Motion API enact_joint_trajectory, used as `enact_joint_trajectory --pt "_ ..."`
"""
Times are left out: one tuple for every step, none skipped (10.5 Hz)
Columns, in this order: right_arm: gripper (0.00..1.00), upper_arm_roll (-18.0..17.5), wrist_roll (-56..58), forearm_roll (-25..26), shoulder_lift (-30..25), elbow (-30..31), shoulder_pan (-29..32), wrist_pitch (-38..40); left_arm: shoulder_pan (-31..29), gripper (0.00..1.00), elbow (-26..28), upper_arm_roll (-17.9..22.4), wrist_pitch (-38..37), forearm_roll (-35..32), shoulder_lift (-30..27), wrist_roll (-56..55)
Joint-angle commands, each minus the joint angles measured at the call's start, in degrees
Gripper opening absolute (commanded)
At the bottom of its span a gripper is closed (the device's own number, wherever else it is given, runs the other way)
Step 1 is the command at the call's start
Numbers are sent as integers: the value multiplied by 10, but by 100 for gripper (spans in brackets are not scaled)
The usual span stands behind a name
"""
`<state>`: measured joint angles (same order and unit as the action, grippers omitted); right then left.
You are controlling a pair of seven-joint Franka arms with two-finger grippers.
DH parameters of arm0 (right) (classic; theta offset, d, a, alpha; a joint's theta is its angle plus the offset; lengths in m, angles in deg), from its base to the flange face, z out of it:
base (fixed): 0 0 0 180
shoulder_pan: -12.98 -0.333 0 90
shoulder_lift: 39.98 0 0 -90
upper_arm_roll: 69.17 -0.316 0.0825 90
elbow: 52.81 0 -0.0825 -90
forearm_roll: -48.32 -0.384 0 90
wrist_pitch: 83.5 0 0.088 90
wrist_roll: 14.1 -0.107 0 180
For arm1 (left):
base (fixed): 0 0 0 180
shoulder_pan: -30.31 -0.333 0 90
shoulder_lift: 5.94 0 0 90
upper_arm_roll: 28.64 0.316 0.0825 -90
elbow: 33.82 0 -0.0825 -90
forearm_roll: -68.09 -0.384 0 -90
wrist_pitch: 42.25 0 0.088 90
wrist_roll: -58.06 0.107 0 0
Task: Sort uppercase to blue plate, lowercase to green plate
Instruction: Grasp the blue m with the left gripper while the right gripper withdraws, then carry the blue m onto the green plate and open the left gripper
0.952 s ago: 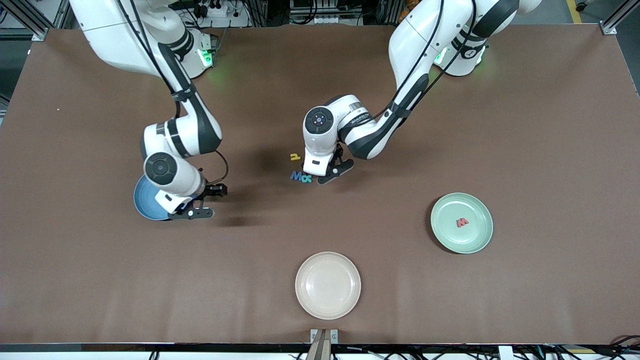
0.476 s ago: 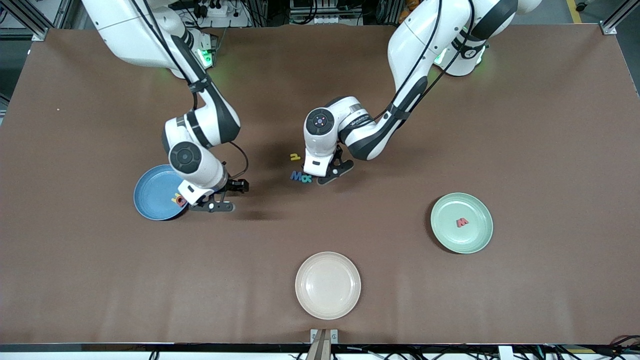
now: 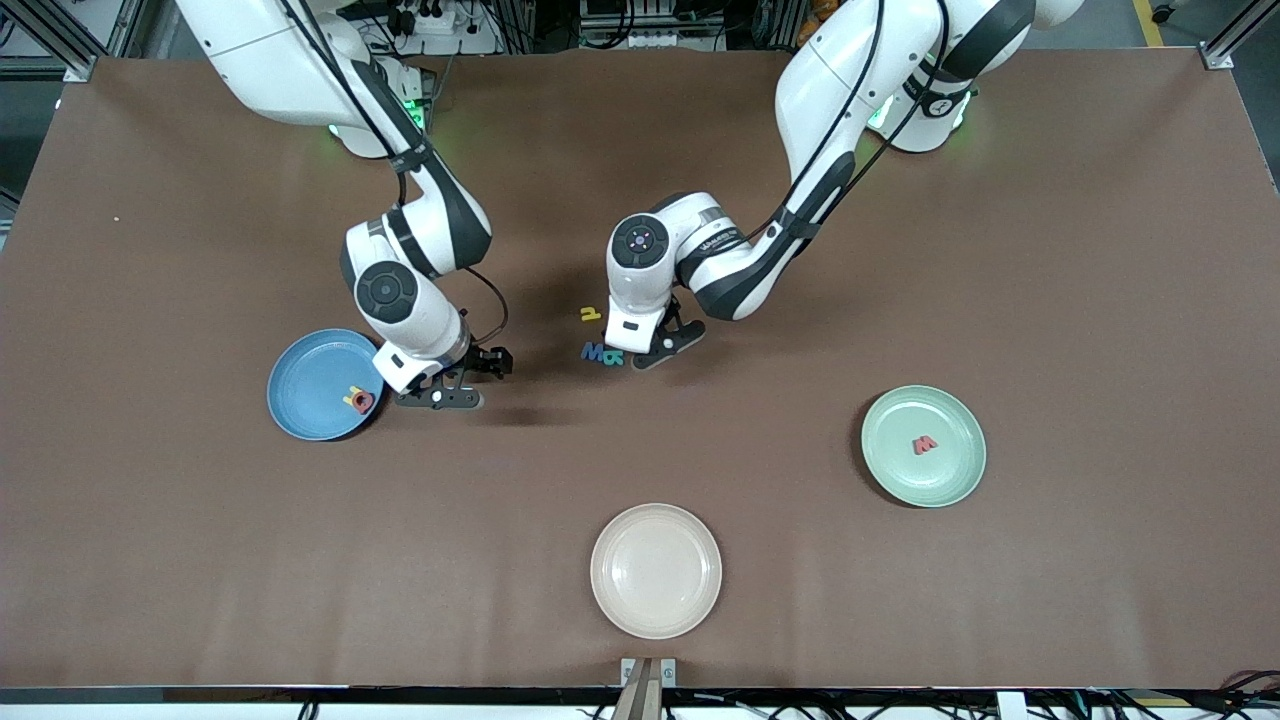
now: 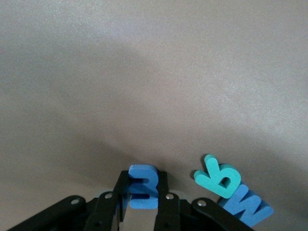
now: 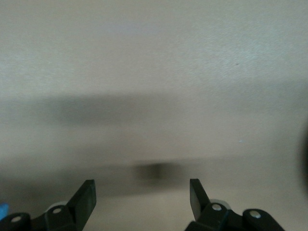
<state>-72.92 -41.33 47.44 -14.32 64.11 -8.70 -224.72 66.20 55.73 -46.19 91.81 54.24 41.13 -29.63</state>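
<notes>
My left gripper (image 3: 652,348) is low over the cluster of letters at the table's middle, shut on the blue m (image 4: 143,187). The teal R (image 4: 218,176) and blue W (image 4: 246,206) lie just beside it; they also show in the front view, the R (image 3: 613,357) against the W (image 3: 596,352). The yellow h (image 3: 591,314) lies a little farther from the front camera. The blue plate (image 3: 300,375) holds the yellow H and red Q (image 3: 358,400). The green plate (image 3: 950,470) holds the red w (image 3: 924,445). My right gripper (image 3: 445,392) is open and empty over bare table beside the blue plate. The blue a is hidden.
A cream plate (image 3: 655,600) sits near the table's front edge, in the middle. The brown mat shows bare under the right gripper (image 5: 143,190).
My right gripper has moved off the blue plate toward the table's middle, uncovering the yellow H and red Q on the plate. My left gripper has stayed over the letter cluster.
</notes>
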Motion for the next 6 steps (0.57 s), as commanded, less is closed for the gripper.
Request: enact_joint_trajectory --pt "87 -7 -28 -4 -18 23 -3 -19 1 0 4 6 1 -19 3 -1" --pt "87 -11 -31 -4 -17 23 -3 -20 -6 0 1 6 -2 -20 -4 8" --pt "87 -14 -50 -4 -16 23 -4 -27 -20 0 -5 6 -5 -19 -17 32" --pt "87 -23 -63 -4 -14 23 -6 -35 -48 0 -4 6 -9 -21 -35 65" --pt "87 -27 -87 -4 -11 23 -12 -44 -69 0 -5 6 -28 -20 -55 114" --pt "87 -29 -105 -4 -10 22 -20 -48 -94 0 -4 6 -39 -20 -69 157"
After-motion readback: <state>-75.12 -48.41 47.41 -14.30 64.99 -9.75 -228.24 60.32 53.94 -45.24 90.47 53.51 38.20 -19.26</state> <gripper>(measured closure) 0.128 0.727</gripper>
